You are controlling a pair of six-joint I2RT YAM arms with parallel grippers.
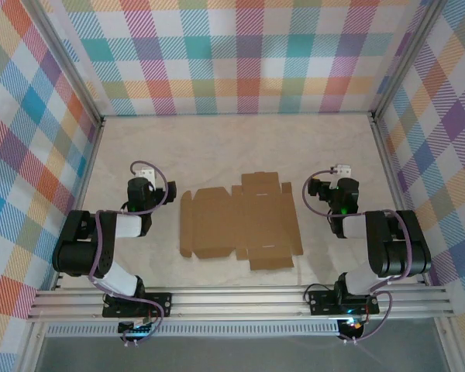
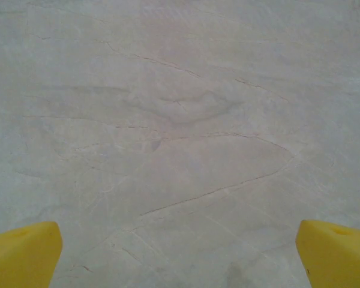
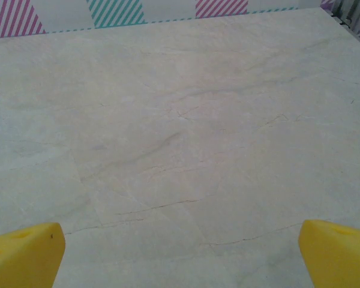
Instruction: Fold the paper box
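- We're right at the start: the box point(image 1: 240, 225) is a flat, unfolded sheet, and no flap has been lifted yet.
- It lies in the middle of the table point(image 1: 217, 147), between the two arms and touching neither.
- The left gripper point(image 2: 180, 257) is spread wide and holds nothing; we see bare tabletop between its yellow fingertips point(image 2: 24, 255).
- Same for the right gripper point(image 3: 180, 257): jaws wide apart, empty, pointed at bare table.
- The sheet is plain matte brown cardboard, die-cut. A wide panel sits on the left, and flaps and tabs stick out at the far and near edges toward the right. Crease lines show faintly from the top view.
- For the next move, we reckon both arms need to swing inward over the sheet.
- Our guess is that one pins a panel down while the other works a finger under a side flap and tips it up along its crease.
- A sheet this flat gives little edge to catch, so it may slide.
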